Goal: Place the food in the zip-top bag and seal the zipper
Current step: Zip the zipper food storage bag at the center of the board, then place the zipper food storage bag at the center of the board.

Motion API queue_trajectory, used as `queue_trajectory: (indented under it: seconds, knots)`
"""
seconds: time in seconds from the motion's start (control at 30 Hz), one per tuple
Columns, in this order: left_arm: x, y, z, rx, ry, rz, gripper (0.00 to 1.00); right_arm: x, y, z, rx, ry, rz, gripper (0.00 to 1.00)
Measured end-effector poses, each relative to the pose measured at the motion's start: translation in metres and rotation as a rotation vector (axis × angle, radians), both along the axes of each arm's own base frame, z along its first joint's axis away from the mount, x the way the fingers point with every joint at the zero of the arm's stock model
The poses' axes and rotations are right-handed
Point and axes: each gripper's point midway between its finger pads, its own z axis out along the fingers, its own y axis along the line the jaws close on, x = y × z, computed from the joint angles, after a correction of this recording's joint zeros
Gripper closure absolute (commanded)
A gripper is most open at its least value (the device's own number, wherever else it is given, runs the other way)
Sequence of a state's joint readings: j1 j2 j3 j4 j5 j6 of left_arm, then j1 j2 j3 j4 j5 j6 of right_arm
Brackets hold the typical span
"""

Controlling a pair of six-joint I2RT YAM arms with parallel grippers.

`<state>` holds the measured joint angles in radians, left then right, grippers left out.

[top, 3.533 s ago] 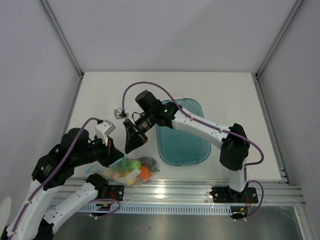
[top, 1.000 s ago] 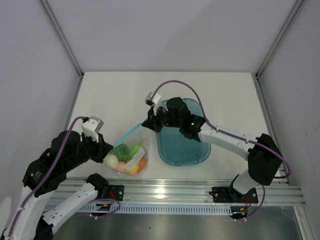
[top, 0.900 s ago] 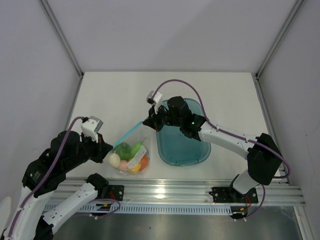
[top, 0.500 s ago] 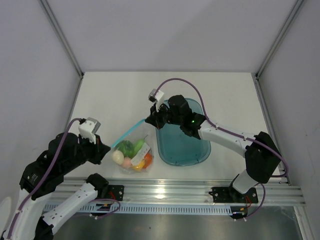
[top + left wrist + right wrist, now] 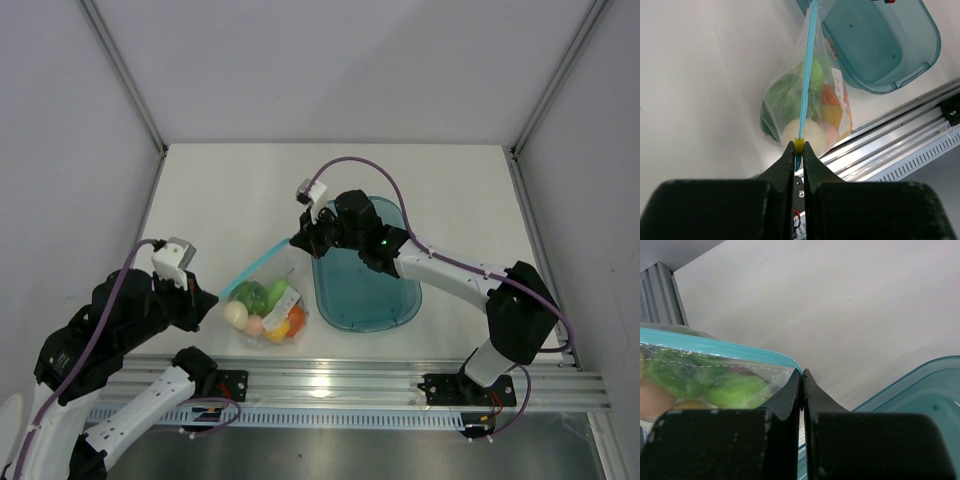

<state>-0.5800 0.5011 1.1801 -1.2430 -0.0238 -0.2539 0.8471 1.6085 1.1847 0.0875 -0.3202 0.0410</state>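
Both ends of the zipper (image 5: pixel 258 266) are pinched: left gripper (image 5: pixel 799 148) clamps one end, right gripper (image 5: pixel 801 379) clamps the other, so the blue strip runs taut between them. The zip-top bag (image 5: pixel 277 278) hangs under it, food (image 5: pixel 250 297) inside, just beside the teal tray (image 5: pixel 365 295), near the table's (image 5: pixel 230 200) front edge.

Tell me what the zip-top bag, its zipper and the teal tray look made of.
The zip-top bag: thin clear plastic film, glossy and crinkled; the toy food shows through it. The zipper: light blue strip, probably stiffer plastic, running straight along the mouth. The teal tray: translucent, likely rigid moulded plastic, with a smooth rim and rounded corners.
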Motion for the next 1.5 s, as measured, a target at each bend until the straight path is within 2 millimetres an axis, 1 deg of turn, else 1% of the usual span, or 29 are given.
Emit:
queue_trajectory:
  seconds: [0.03, 0.07, 0.13, 0.17, 0.2, 0.23, 0.27, 0.33, 0.47, 0.57, 0.73, 0.83, 0.97, 1.07, 1.13, 1.3, 1.33, 1.43, 1.47, 1.5]
  knots:
    - [0.000, 0.000, 0.000, -0.002, 0.001, 0.002, 0.89, 0.000, 0.000, 0.000, 0.000, -0.001, 0.000, 1.00]
    - [0.000, 0.000, -0.001, -0.004, 0.004, 0.006, 0.83, 0.000, 0.001, 0.001, -0.001, -0.002, -0.002, 1.00]
    - [0.000, 0.001, -0.004, -0.005, 0.010, 0.017, 0.69, 0.002, 0.001, 0.003, -0.005, -0.008, -0.017, 1.00]
    - [0.001, 0.001, -0.005, -0.006, 0.013, 0.024, 0.52, 0.003, 0.001, 0.005, -0.006, -0.011, -0.025, 1.00]
    - [0.001, 0.002, -0.007, -0.004, 0.017, 0.031, 0.44, 0.005, 0.002, 0.007, -0.005, -0.016, -0.033, 1.00]
    - [0.001, 0.002, -0.009, -0.008, 0.023, 0.041, 0.32, 0.006, 0.003, 0.009, -0.004, -0.021, -0.039, 1.00]
    - [0.002, 0.002, -0.010, -0.008, 0.026, 0.047, 0.15, 0.008, 0.004, 0.011, -0.001, -0.026, -0.044, 1.00]
    - [0.004, 0.002, -0.014, -0.009, 0.038, 0.059, 0.01, 0.010, 0.009, 0.016, 0.006, -0.035, -0.049, 1.00]
    - [0.007, 0.000, -0.018, -0.023, 0.037, 0.071, 0.00, 0.014, 0.024, 0.019, 0.021, -0.041, -0.048, 1.00]
    - [0.007, 0.003, -0.014, -0.041, 0.001, 0.081, 0.01, 0.018, 0.040, 0.017, 0.024, -0.037, -0.043, 1.00]
    - [0.003, 0.007, -0.005, -0.069, -0.047, 0.088, 0.00, 0.034, 0.066, 0.013, 0.046, -0.029, -0.061, 1.00]
    - [0.003, 0.007, -0.002, -0.080, -0.062, 0.087, 0.01, 0.046, 0.077, 0.007, 0.056, -0.020, -0.092, 1.00]
    - [0.002, 0.006, 0.001, -0.092, -0.073, 0.080, 0.00, 0.073, 0.085, -0.003, 0.067, 0.006, -0.150, 1.00]
    - [0.003, 0.005, 0.001, -0.098, -0.076, 0.080, 0.01, 0.094, 0.089, -0.011, 0.071, 0.013, -0.190, 1.00]
    - [0.004, 0.003, 0.000, -0.109, -0.074, 0.081, 0.00, 0.104, 0.090, -0.017, 0.069, 0.016, -0.210, 1.00]
    - [0.005, -0.005, -0.005, -0.145, -0.060, 0.068, 0.00, 0.135, 0.093, -0.043, 0.042, 0.030, -0.278, 0.99]
    - [0.004, -0.006, -0.006, -0.155, -0.058, 0.063, 0.01, 0.139, 0.094, -0.049, 0.033, 0.037, -0.290, 0.86]
    - [0.002, -0.012, -0.006, -0.185, -0.054, 0.042, 0.00, 0.146, 0.093, -0.063, 0.007, 0.060, -0.307, 0.62]
    - [0.002, -0.014, -0.006, -0.193, -0.055, 0.036, 0.00, 0.148, 0.092, -0.066, 0.000, 0.064, -0.311, 0.49]
    - [0.002, -0.015, -0.006, -0.199, -0.055, 0.032, 0.00, 0.148, 0.091, -0.069, -0.007, 0.070, -0.315, 0.42]
